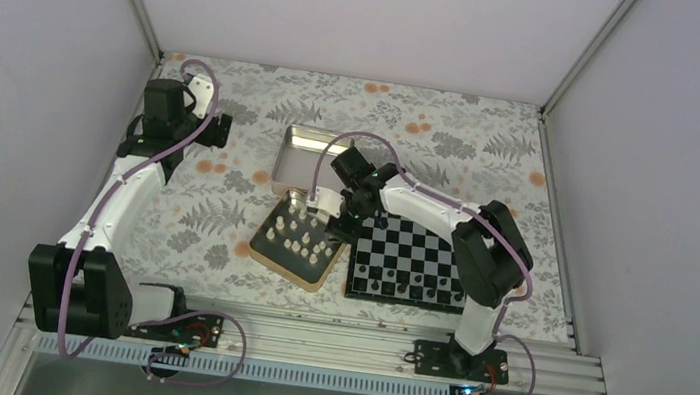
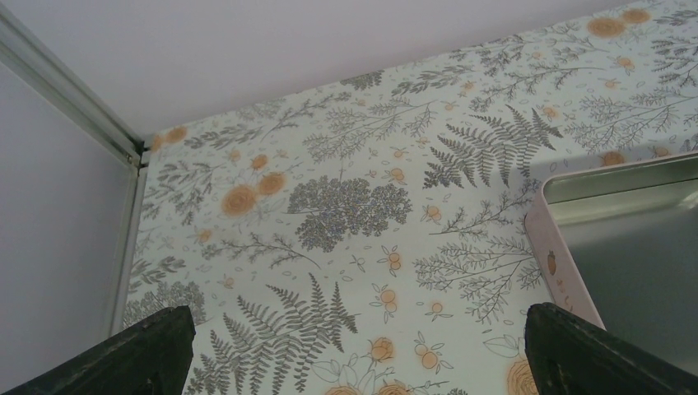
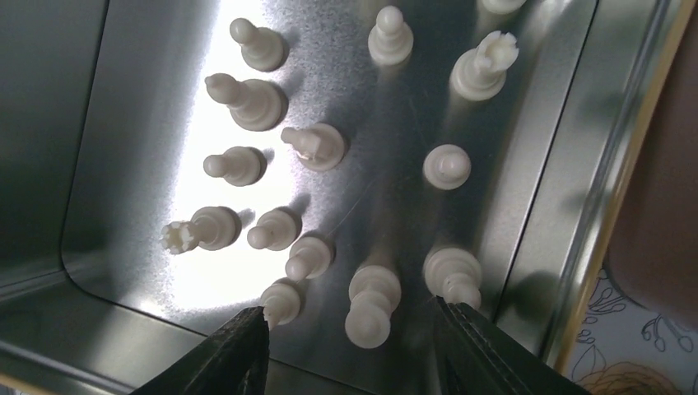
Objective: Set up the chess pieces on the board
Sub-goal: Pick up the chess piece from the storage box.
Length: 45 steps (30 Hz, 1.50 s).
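Observation:
Several cream-white chess pieces stand upright in a shallow metal tin, which in the top view lies just left of the board. My right gripper hangs low over this tin, open. One white piece stands between the fingers, touching neither. The left finger is beside a pawn, and the right finger's tip overlaps another piece. My left gripper is open over the bare floral tabletop at the far left, holding nothing.
An empty metal tin lies behind the tin of white pieces, and its corner shows in the left wrist view as the empty tin. Small dark pieces stand along the board's near rows. Walls enclose the floral table on three sides.

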Available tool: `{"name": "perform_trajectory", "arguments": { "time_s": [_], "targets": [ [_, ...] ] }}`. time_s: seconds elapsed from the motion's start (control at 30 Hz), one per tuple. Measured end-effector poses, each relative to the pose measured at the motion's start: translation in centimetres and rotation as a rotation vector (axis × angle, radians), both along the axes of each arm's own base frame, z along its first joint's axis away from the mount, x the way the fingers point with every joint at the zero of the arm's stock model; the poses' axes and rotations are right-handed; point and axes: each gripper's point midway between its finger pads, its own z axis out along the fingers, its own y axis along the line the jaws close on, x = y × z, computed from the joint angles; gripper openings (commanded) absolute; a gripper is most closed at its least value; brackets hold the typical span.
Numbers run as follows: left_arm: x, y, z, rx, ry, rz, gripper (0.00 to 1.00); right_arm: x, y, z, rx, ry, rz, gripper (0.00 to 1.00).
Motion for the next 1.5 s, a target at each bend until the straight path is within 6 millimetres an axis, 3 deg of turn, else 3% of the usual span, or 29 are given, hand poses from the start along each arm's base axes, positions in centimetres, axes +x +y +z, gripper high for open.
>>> {"name": "perform_trajectory", "arguments": {
  "time_s": [0.4, 0.5, 1.03, 1.27, 1.5],
  "targets": [
    [-0.1, 0.0, -0.3, 0.002, 0.006, -0.003, 1.00, 0.4, 0.4, -0.9, -0.012, 0.014, 0.001, 0.39],
    [-0.1, 0.0, -0.5, 0.001, 0.010, -0.003, 1.00, 0.4, 0.4, -0.9, -0.012, 0.014, 0.003, 0.28],
    [-0.1, 0.0, -0.5, 0.001, 0.009, -0.003, 1.00, -0.1, 0.7, -0.5, -0.007, 0.012, 0.015, 0.05],
    [-0.1, 0.0, -0.5, 0.001, 0.008, -0.002, 1.00, 0.2, 1.1, 2.9, 0.051, -0.042, 0.016, 0.04],
    [-0.1, 0.1, -0.5, 0.003, 0.008, 0.001, 1.00, 1.6, 0.6, 9.1, 0.156, -0.138, -0.016, 0.04]
  ]
}}
